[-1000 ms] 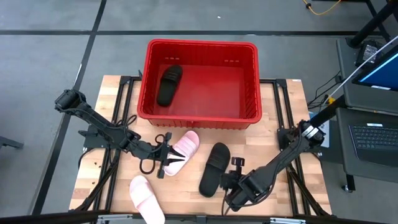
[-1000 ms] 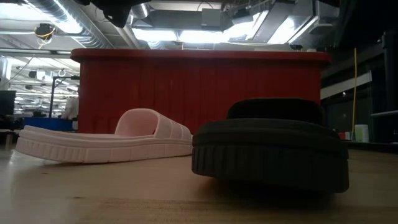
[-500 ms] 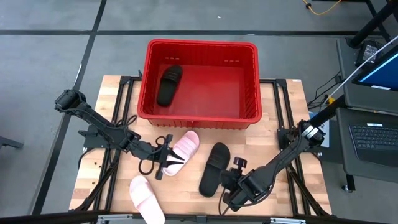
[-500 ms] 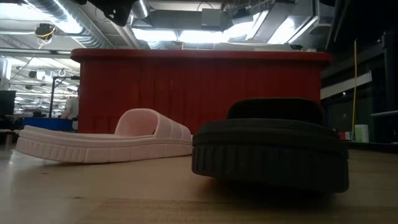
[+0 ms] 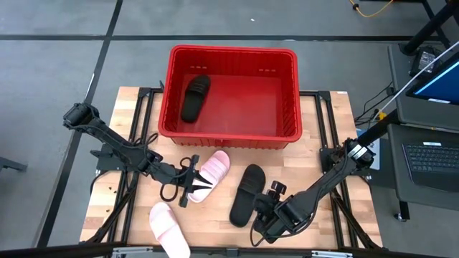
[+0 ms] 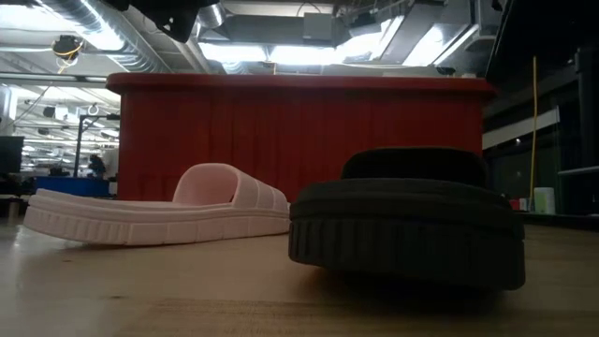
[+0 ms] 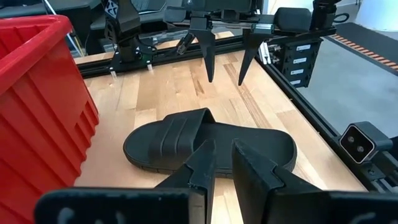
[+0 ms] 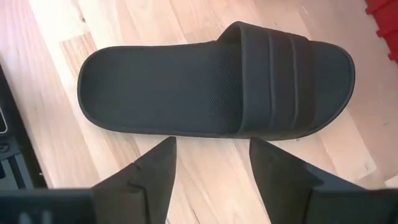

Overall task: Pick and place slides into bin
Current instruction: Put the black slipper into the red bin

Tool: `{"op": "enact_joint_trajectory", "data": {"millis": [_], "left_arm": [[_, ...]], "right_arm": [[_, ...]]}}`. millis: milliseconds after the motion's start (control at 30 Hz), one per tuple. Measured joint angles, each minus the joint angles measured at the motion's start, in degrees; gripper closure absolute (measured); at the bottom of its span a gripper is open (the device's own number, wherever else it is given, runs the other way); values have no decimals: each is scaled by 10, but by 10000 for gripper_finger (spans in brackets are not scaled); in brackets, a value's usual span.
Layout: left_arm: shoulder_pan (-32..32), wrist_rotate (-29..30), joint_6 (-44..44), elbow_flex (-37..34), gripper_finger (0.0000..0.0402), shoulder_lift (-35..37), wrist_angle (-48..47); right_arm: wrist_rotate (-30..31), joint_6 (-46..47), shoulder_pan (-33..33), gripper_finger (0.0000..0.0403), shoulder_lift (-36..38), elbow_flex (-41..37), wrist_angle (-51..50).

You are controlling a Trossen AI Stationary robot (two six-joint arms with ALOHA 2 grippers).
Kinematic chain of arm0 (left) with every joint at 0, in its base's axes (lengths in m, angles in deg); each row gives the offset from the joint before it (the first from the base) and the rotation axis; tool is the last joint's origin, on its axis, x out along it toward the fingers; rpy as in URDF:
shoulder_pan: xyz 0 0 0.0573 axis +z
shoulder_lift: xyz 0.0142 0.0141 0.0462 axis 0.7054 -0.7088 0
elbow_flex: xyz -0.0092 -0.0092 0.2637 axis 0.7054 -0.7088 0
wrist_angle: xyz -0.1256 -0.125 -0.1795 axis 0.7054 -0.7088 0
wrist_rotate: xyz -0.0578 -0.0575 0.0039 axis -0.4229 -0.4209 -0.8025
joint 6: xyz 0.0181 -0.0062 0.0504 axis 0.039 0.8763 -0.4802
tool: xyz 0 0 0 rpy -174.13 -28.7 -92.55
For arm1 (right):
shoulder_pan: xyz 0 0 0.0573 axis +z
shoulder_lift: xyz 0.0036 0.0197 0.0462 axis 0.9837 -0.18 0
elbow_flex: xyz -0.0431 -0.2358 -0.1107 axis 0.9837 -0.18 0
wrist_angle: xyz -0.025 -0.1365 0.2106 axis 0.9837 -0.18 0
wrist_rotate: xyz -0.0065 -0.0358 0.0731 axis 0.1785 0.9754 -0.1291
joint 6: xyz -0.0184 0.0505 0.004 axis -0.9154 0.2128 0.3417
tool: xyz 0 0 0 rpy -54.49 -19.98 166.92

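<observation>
On the wooden table lies a black slide (image 5: 247, 193) (image 8: 217, 87) sole down, in front of the red bin (image 5: 233, 49). Another black slide (image 5: 194, 97) lies inside the bin at its left. My right gripper (image 5: 259, 213) (image 8: 211, 146) stands open at the table slide's near right side, its fingertips just short of the sole's edge. A pink slide (image 5: 213, 172) (image 6: 159, 211) lies left of the black one. My left gripper (image 5: 193, 183) (image 7: 224, 149) is over that pink slide's near left end, open by a narrow gap with nothing between its fingers. A second pink slide (image 5: 170, 229) lies at the near edge.
The bin's front wall (image 6: 299, 131) stands just behind the two slides. Dark frame rails (image 5: 147, 107) run along the table's left and right sides. A desk with a laptop (image 5: 430, 158) stands off the table's right. Bare wood shows at the near right corner (image 5: 351, 222).
My right gripper has opened beside the black slide on the table, while its arm has stayed in place. The slides have not moved.
</observation>
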Motion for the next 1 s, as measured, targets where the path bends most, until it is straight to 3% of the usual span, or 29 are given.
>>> {"op": "enact_joint_trajectory", "data": {"millis": [333, 600, 1000], "left_arm": [[0, 0, 1, 0, 352, 0, -17], [0, 1, 1, 0, 352, 0, -38], [0, 1, 0, 0, 353, 0, -47]], "right_arm": [[12, -44, -3, 199, -18, -22, 11], [50, -35, -17, 199, -19, -55, 32], [54, -10, -29, 199, -19, -103, 60]]}}
